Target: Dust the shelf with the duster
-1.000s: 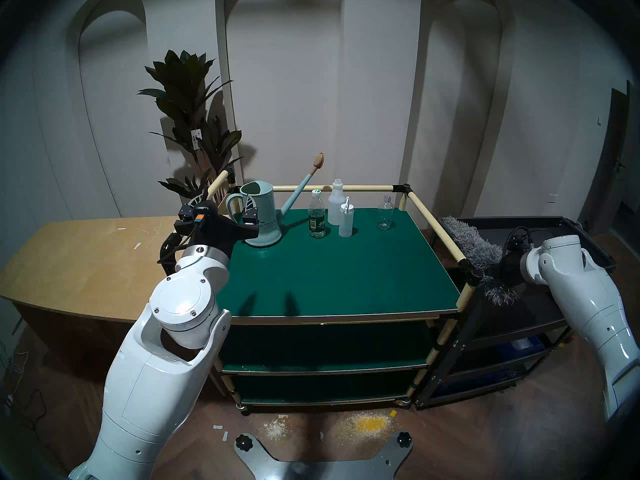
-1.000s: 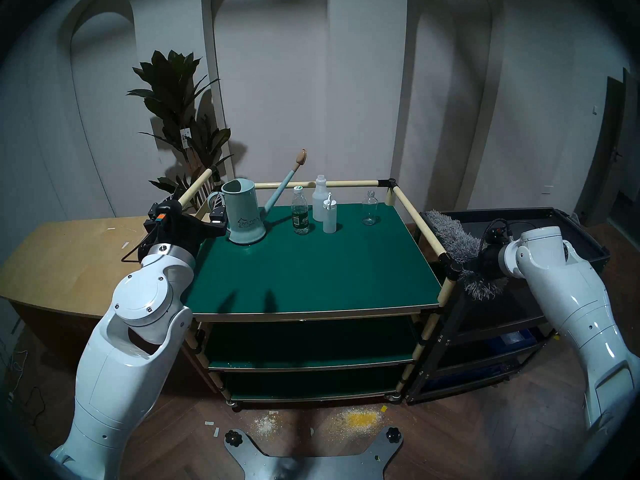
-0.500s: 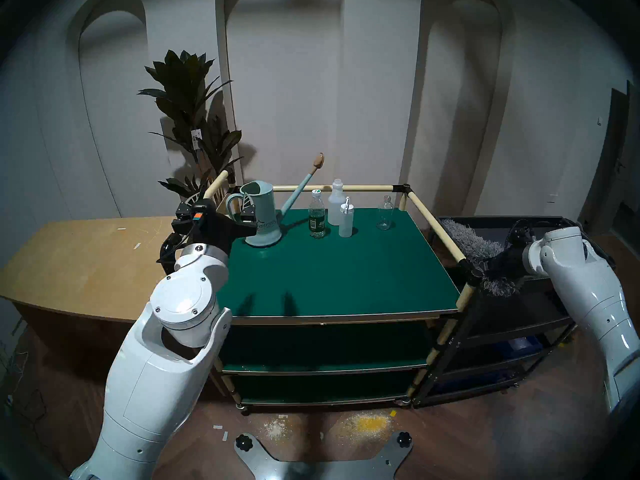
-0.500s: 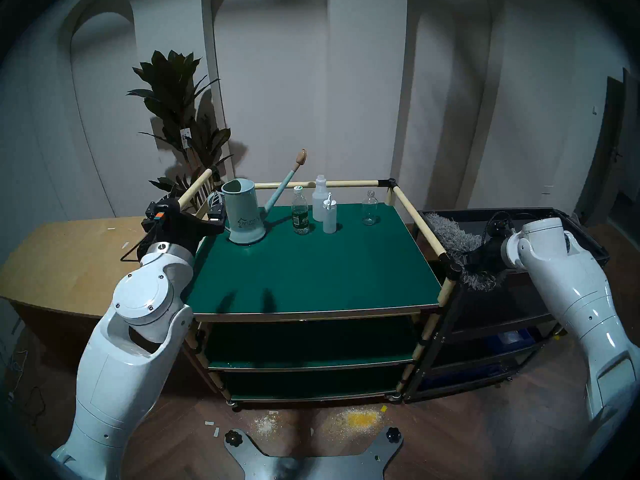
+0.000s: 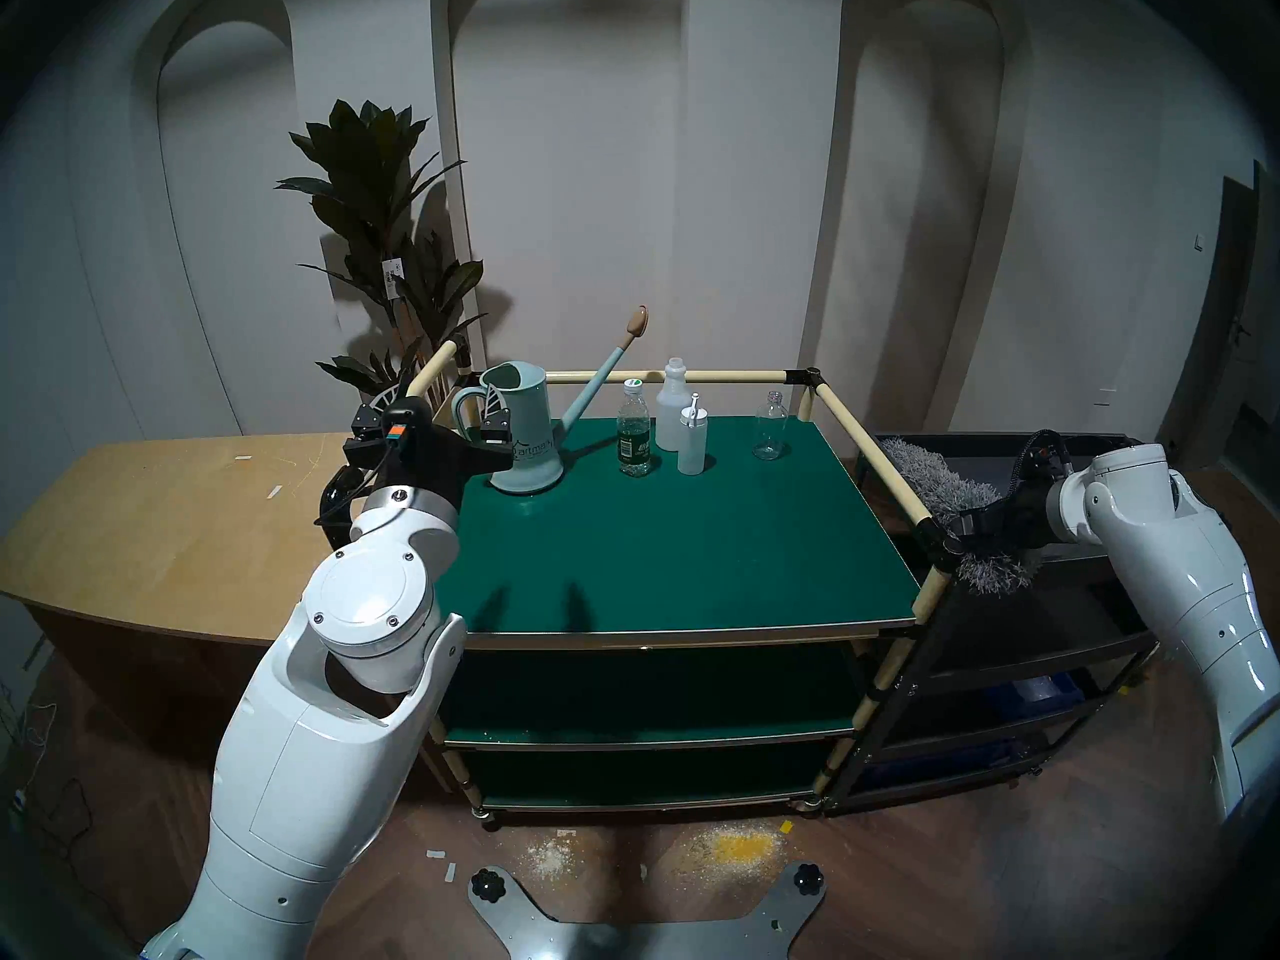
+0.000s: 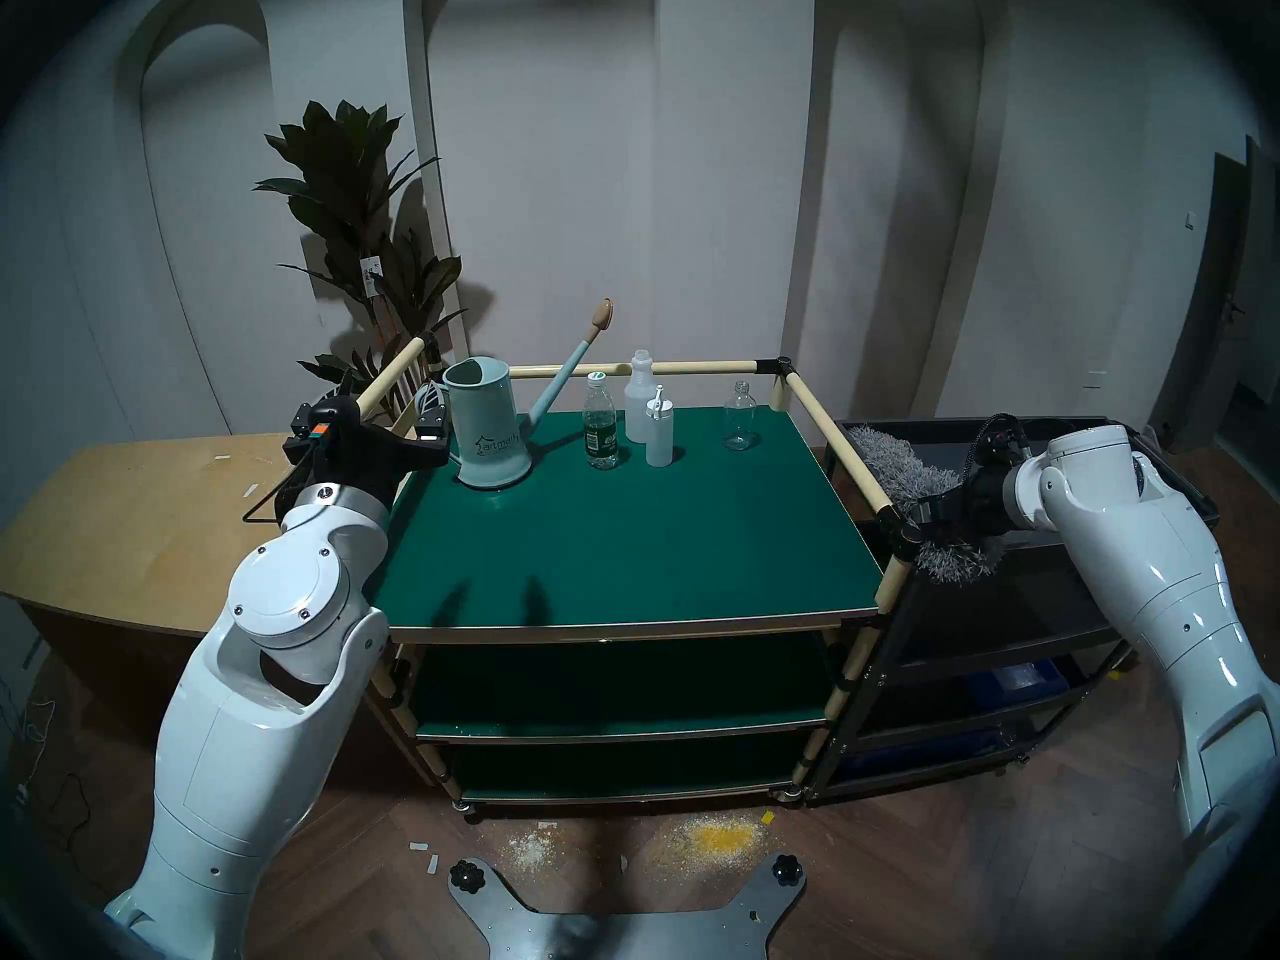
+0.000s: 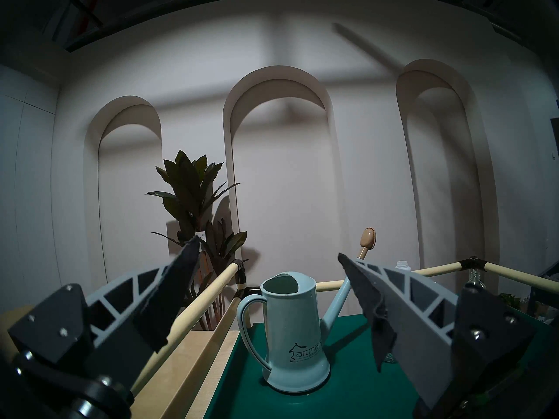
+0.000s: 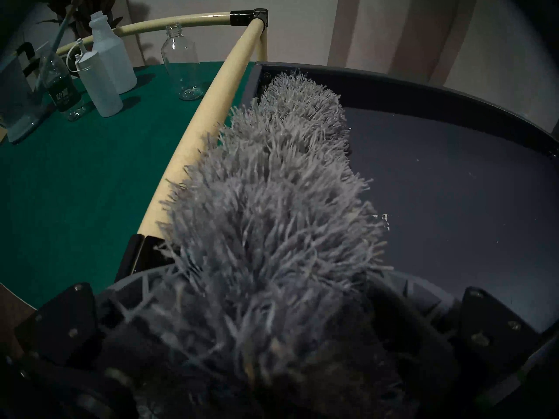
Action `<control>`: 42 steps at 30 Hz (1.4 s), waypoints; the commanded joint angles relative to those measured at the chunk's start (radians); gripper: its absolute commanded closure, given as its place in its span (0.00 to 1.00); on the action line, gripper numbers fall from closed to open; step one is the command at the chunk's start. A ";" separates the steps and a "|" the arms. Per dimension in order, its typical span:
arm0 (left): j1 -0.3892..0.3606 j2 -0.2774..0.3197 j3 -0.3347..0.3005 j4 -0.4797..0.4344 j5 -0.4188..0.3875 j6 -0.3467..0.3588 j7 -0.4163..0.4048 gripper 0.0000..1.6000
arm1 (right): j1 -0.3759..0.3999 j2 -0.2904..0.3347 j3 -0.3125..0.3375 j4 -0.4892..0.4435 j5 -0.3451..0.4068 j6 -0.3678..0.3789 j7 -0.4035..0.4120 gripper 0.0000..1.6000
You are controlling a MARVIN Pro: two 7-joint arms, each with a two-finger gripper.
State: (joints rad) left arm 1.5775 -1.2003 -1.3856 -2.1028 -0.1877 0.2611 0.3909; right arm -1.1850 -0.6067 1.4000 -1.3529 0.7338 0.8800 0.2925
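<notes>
Head views place the left gripper [image 5: 433, 433] level at the shelf's [image 5: 665, 536] near-left rail, jaws spread wide and empty; the left wrist view shows the watering can [image 7: 295, 330] framed between those fingers, untouched. At far right, the right gripper [image 5: 970, 526] angles downward over the black tray cart [image 5: 1080, 446]. The right wrist view shows the grey duster [image 8: 272, 197] lying in that tray along the shelf rail, with the spread fingers flanking its near end; whether they press it cannot be told.
</notes>
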 commanded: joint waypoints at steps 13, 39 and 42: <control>-0.028 -0.008 0.003 0.011 -0.029 -0.030 -0.050 0.00 | -0.071 0.088 0.209 -0.138 0.087 0.016 0.020 0.00; -0.043 0.073 0.001 0.166 0.011 -0.154 -0.161 0.00 | -0.311 -0.216 0.293 -0.387 0.284 -0.300 -0.035 0.00; -0.049 0.076 -0.001 0.175 0.015 -0.158 -0.166 0.00 | -0.322 -0.248 0.282 -0.412 0.300 -0.339 -0.061 0.00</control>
State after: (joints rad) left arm 1.5646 -1.1401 -1.3784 -1.9219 -0.1861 0.1243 0.2339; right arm -1.4682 -0.7562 1.6919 -1.6994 0.9900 0.6382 0.2744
